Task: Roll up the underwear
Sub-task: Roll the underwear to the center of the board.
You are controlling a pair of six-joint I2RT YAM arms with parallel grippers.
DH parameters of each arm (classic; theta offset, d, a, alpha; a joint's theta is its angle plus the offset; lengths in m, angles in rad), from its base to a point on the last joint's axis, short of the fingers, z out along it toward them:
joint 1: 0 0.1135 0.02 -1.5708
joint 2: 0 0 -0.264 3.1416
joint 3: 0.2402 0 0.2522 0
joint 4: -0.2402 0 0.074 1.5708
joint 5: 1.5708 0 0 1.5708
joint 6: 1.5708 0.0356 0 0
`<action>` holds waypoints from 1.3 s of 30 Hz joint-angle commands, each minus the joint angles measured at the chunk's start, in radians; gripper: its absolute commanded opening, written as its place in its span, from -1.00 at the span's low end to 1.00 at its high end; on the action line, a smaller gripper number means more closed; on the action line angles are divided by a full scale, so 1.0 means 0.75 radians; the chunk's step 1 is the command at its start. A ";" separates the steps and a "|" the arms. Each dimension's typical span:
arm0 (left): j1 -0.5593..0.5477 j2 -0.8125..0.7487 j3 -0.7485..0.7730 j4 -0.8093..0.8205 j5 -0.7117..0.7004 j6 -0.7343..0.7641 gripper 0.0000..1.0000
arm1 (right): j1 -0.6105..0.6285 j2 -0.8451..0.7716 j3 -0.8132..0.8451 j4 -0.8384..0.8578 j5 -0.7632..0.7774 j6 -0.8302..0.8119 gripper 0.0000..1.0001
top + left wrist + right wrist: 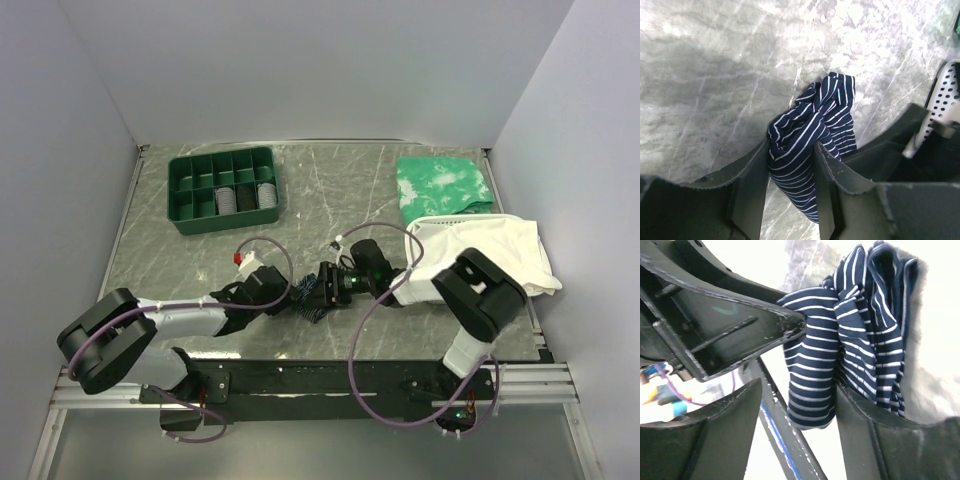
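Left gripper (791, 152): jaws are pinching the underwear (812, 117).
Right gripper (799, 390): jaws are standing spread, one touching the fabric.

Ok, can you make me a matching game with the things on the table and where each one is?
Things:
1 underwear
2 green tray
3 white cloth
4 mottled cloth

Places:
A far right
B far left
C middle, close to the near edge
D right side, just in front of the mottled cloth

Pairs: 1-C, 2-B, 3-D, 4-A
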 commanded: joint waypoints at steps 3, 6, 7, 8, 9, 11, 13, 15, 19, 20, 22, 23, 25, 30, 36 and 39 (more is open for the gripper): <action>-0.043 0.066 0.059 -0.193 0.016 0.095 -0.14 | 0.095 -0.342 0.074 -0.476 0.352 -0.270 0.38; -0.049 0.088 0.106 -0.215 0.031 0.124 -0.14 | 0.173 -0.490 0.106 -0.689 0.669 -0.382 0.41; -0.047 0.093 0.128 -0.231 0.035 0.134 -0.14 | 0.232 -0.515 0.117 -0.783 0.864 -0.427 0.42; -0.047 0.103 0.141 -0.244 0.043 0.136 -0.14 | 0.263 -0.535 0.121 -0.808 0.925 -0.448 0.42; -0.047 0.109 0.153 -0.252 0.049 0.138 -0.14 | 0.284 -0.568 0.119 -0.822 0.972 -0.466 0.42; -0.049 0.127 0.188 -0.299 0.063 0.153 -0.16 | 0.333 -0.592 0.109 -0.841 1.087 -0.491 0.42; -0.047 0.140 0.220 -0.328 0.084 0.161 -0.17 | 0.361 -0.617 0.098 -0.843 1.124 -0.517 0.42; -0.047 0.148 0.237 -0.352 0.104 0.159 -0.18 | 0.398 -0.617 0.105 -0.845 1.160 -0.534 0.41; -0.047 0.152 0.249 -0.364 0.125 0.153 -0.17 | 0.449 -0.582 0.131 -0.835 1.193 -0.556 0.40; -0.047 0.158 0.255 -0.371 0.127 0.153 -0.17 | 0.464 -0.570 0.137 -0.833 1.189 -0.558 0.39; -0.047 0.164 0.267 -0.383 0.129 0.157 -0.17 | 0.484 -0.531 0.164 -0.823 1.195 -0.563 0.37; -0.047 0.168 0.272 -0.385 0.131 0.157 -0.17 | 0.494 -0.517 0.172 -0.820 1.199 -0.565 0.37; -0.047 0.176 0.284 -0.393 0.139 0.163 -0.17 | 0.527 -0.478 0.199 -0.808 1.201 -0.571 0.36; -0.045 0.193 0.308 -0.409 0.147 0.169 -0.17 | 0.586 -0.407 0.239 -0.800 1.259 -0.587 0.35; -0.033 0.193 0.310 -0.418 0.164 0.173 -0.16 | 0.640 -0.331 0.270 -0.827 1.320 -0.630 0.34; -0.017 0.195 0.304 -0.407 0.184 0.177 -0.15 | 0.658 -0.292 0.274 -0.835 1.347 -0.640 0.34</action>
